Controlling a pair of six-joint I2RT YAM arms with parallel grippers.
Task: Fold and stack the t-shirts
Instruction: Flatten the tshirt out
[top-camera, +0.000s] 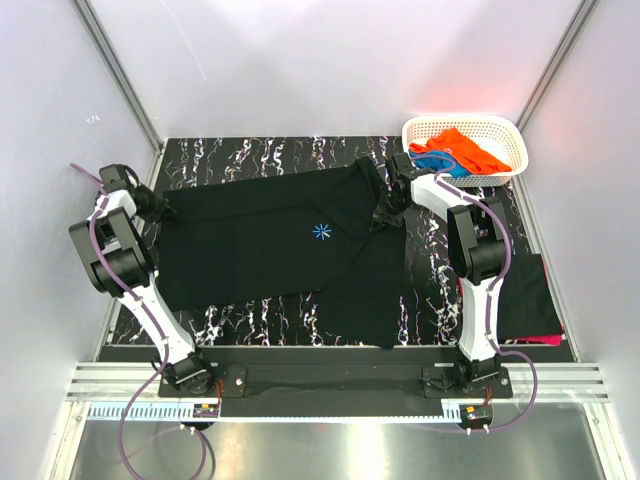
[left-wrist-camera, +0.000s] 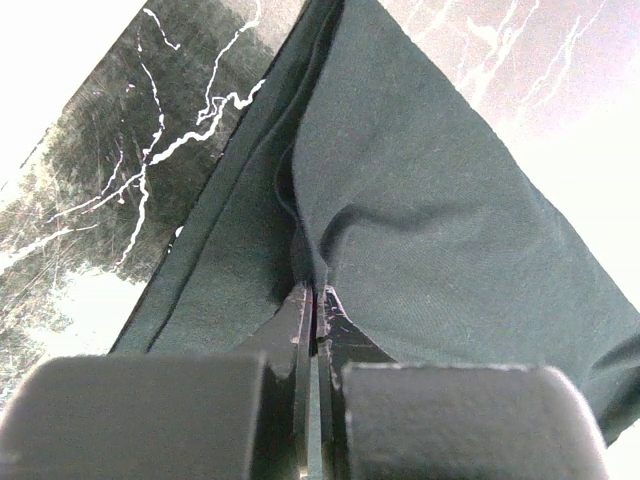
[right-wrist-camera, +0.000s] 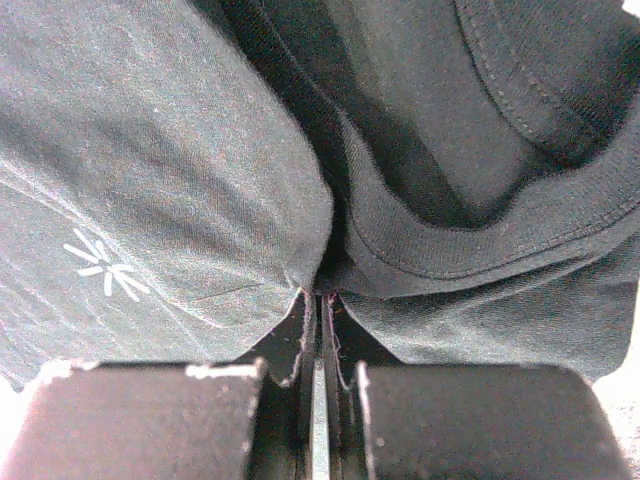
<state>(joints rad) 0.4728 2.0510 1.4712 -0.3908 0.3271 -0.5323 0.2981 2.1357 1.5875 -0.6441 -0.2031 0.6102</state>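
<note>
A large black t-shirt (top-camera: 280, 250) with a tiny blue starburst mark (top-camera: 322, 232) lies spread across the dark marbled table. My left gripper (top-camera: 160, 208) is shut on its left edge, pinching a fold of cloth (left-wrist-camera: 310, 270). My right gripper (top-camera: 392, 205) is shut on the cloth beside the collar (right-wrist-camera: 470, 250) at the shirt's right end; the starburst (right-wrist-camera: 105, 268) shows left of the jaws. Orange and blue t-shirts (top-camera: 458, 155) lie in the white basket. A folded black t-shirt (top-camera: 528, 295) lies on a magenta one (top-camera: 545, 341) at the right.
The white lattice basket (top-camera: 505, 135) stands at the back right corner. The folded stack sits by the right wall, close to my right arm's base. White walls enclose the table on three sides.
</note>
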